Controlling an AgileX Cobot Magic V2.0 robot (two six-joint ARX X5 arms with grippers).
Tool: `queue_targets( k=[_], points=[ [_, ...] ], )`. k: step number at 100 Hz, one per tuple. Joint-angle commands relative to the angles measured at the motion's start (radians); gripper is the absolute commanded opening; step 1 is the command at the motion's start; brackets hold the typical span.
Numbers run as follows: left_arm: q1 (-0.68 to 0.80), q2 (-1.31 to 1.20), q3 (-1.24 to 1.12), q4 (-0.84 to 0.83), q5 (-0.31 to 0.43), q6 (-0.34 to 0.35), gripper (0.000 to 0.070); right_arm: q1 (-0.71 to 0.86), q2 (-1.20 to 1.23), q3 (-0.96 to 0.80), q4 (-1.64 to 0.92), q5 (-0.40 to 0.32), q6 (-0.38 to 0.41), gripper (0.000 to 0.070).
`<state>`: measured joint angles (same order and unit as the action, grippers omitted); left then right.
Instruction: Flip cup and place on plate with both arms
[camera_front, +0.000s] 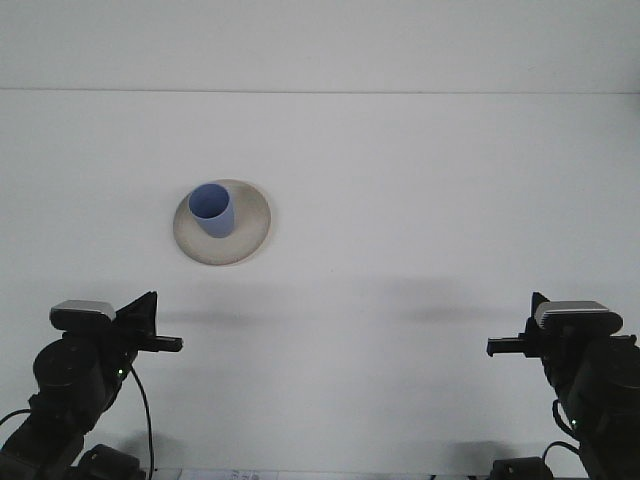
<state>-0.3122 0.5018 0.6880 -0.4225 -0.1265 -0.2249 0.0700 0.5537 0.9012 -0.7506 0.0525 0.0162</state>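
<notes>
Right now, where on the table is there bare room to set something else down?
Most of the white table is bare: the whole stretch right of the plate, and the wide strip between the left gripper and right gripper. The only occupied patch is the plate, which holds the upright blue cup. The near corners are crowded by the arms.
</notes>
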Motion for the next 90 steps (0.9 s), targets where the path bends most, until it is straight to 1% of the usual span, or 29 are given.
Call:
queue_targets(
  k=[1, 65, 71, 78, 90],
  points=[
    [-0.003, 0.008, 0.014, 0.005, -0.001, 0.003, 0.0012, 0.001, 0.003, 0.012, 0.010, 0.001, 0.014, 0.0000],
    [-0.003, -0.048, 0.014, 0.006, 0.000, 0.010, 0.0012, 0.001, 0.003, 0.012, 0.010, 0.001, 0.013, 0.0000],
    [-0.003, -0.056, 0.013, 0.016, 0.000, 0.045, 0.0012, 0.001, 0.003, 0.012, 0.010, 0.001, 0.014, 0.0000],
    [0.000, -0.074, 0.004, 0.046, -0.010, 0.067, 0.0012, 0.001, 0.003, 0.012, 0.010, 0.001, 0.014, 0.0000],
    [0.036, -0.121, -0.069, 0.197, -0.010, 0.154, 0.0012, 0.001, 0.003, 0.012, 0.010, 0.001, 0.014, 0.0000]
  ],
)
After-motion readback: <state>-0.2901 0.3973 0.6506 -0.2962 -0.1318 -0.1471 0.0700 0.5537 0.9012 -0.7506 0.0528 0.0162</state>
